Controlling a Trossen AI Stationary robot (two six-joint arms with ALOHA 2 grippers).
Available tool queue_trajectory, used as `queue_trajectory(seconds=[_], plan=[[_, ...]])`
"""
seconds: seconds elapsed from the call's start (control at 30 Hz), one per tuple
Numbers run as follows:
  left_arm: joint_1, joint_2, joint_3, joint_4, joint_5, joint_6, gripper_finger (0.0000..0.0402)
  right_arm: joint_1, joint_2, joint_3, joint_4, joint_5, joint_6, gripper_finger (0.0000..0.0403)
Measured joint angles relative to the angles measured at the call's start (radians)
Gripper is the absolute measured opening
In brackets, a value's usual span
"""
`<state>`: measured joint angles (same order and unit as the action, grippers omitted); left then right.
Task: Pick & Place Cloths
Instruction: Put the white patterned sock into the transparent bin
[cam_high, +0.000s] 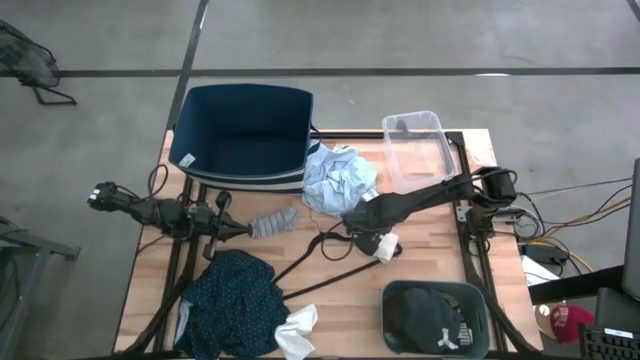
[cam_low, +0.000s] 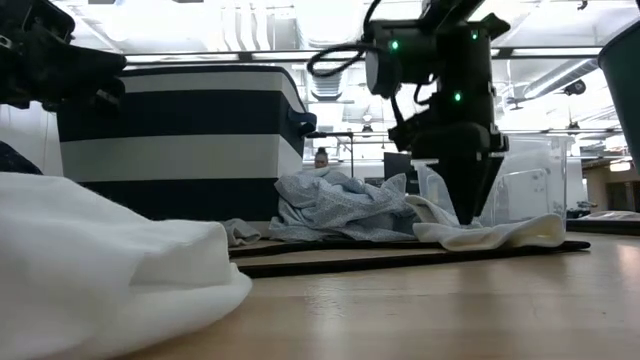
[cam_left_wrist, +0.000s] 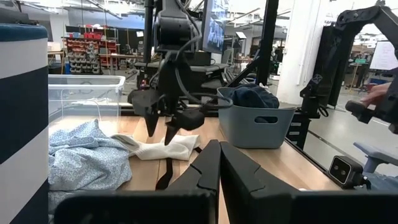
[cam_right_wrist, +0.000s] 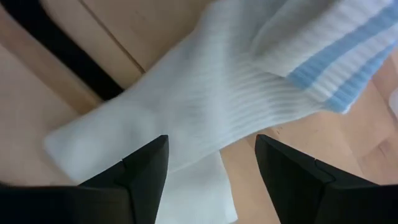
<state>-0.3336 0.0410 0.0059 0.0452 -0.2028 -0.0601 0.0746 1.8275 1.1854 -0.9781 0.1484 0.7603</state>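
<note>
The right claw (cam_right_wrist: 211, 171) hangs just above a white sock with pale blue stripes (cam_right_wrist: 205, 81) lying mid-counter, its fingers spread apart on either side of the sock and gripping nothing. The left claw (cam_high: 240, 229) is raised well above the wooden counter (cam_high: 430, 260) by a grey sock (cam_high: 275, 222), its fingers together. A pale blue shirt (cam_high: 340, 178) is crumpled beside the navy-and-white striped bin (cam_high: 245, 130), a dark teal dotted garment (cam_high: 232, 305) and a white cloth (cam_high: 297, 330) lie at the near edge, and a black garment with a white logo (cam_high: 432, 322) fills the grey basket (cam_high: 480, 300).
</note>
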Motion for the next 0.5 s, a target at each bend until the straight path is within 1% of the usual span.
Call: queue_trajectory(seconds=[0.17,0.4,0.5], plan=[[0.000,0.000,0.000,0.000,0.000,0.000,0.0010,0.000,0.038,-0.001,0.009,-0.003,-0.005,0.0226],[0.000,0.001,0.000,0.000,0.000,0.000,0.0010,-0.005,0.053,-0.018,0.047,-0.014,-0.017,0.0227],[0.000,0.001,0.000,0.000,0.000,0.000,0.0010,-0.005,0.058,-0.024,0.067,-0.015,-0.051,0.0213]])
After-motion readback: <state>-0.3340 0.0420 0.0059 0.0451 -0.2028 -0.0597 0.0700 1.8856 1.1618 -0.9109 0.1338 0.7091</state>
